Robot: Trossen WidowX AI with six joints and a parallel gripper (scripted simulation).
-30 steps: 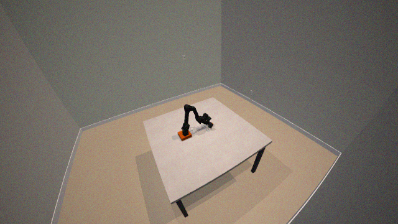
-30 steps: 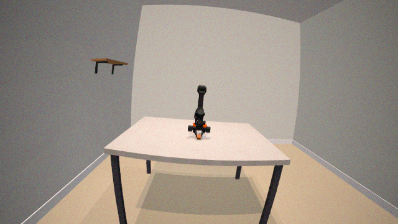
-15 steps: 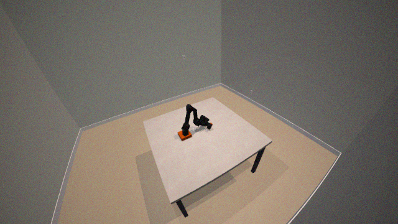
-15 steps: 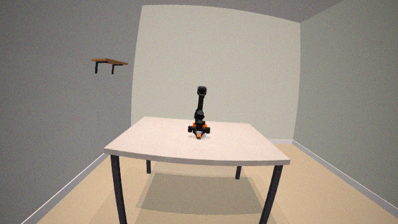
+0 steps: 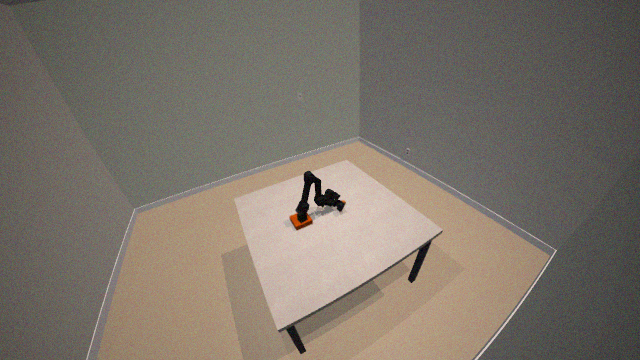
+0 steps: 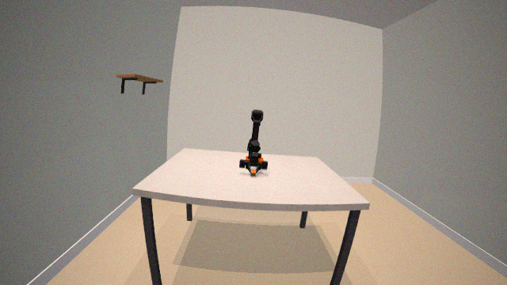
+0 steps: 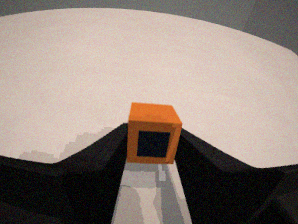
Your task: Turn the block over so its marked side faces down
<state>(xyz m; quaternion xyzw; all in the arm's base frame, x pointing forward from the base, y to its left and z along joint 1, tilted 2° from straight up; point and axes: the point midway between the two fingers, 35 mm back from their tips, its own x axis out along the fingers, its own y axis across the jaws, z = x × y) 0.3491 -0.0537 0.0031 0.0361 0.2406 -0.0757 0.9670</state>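
With its dark-marked side facing the wrist camera, the orange block [image 5: 343,202] [image 6: 253,172] [image 7: 154,134] is gripped between the fingers of the gripper [image 5: 342,204] [image 6: 253,171] [image 7: 150,131], over the table [image 5: 345,250] [image 6: 214,186] [image 7: 75,70].

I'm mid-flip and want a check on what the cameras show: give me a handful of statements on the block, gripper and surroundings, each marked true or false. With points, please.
1. The gripper [image 5: 341,205] [image 6: 253,171] [image 7: 150,131] is shut on the orange block [image 6: 253,172] [image 7: 150,112]. True.
2. The dark square mark [image 7: 153,144] is on the block's face turned toward the wrist camera. True.
3. The arm's base [image 5: 301,225] is blue. False: it is orange.
4. The wall shelf [image 6: 136,77] is mounted above the table [image 5: 345,250] [image 6: 253,194] [image 7: 75,65] on the right in the exterior view. False: it is on the left wall.
5. The block has been let go, marked side down. False: it is between the fingers, mark in sight.
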